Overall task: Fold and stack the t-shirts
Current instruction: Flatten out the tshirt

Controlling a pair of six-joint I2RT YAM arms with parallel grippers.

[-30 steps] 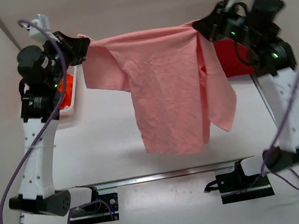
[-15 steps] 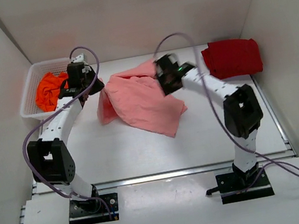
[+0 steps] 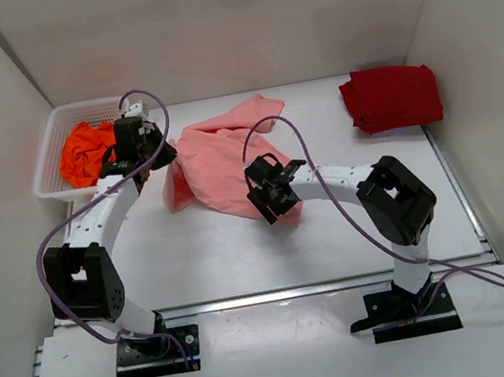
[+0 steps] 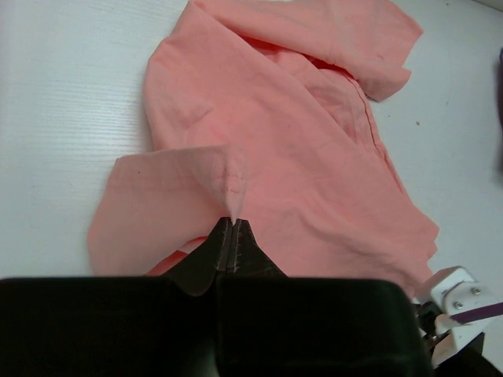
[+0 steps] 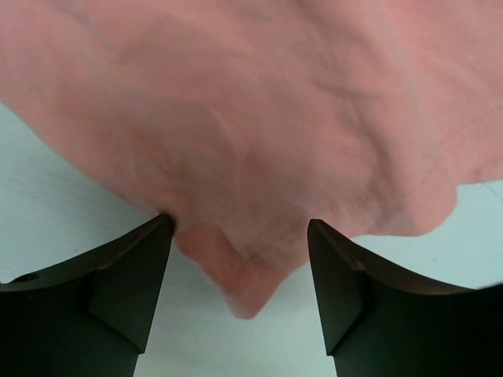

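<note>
The salmon-pink t-shirt [image 3: 218, 160] lies crumpled on the table's middle. My left gripper [image 3: 165, 155] is shut on a pinch of its left edge [image 4: 233, 196], with the fingertips [image 4: 233, 222] pressed together. My right gripper [image 3: 262, 192] stands open low over the shirt's near corner [image 5: 251, 283], which lies loose between the two fingers [image 5: 149, 251]. A dark red t-shirt [image 3: 392, 97] lies folded at the back right. At the back left, a bright orange t-shirt [image 3: 83, 151] sits bunched in the basket.
The white lattice basket [image 3: 48, 169] stands against the left wall. White walls close in the table on the left, back and right. Purple cables loop off both arms.
A second ago both grippers held the pink shirt spread high in the air. It now lies on the table; the right gripper has opened and let go, while the left still pinches it.
</note>
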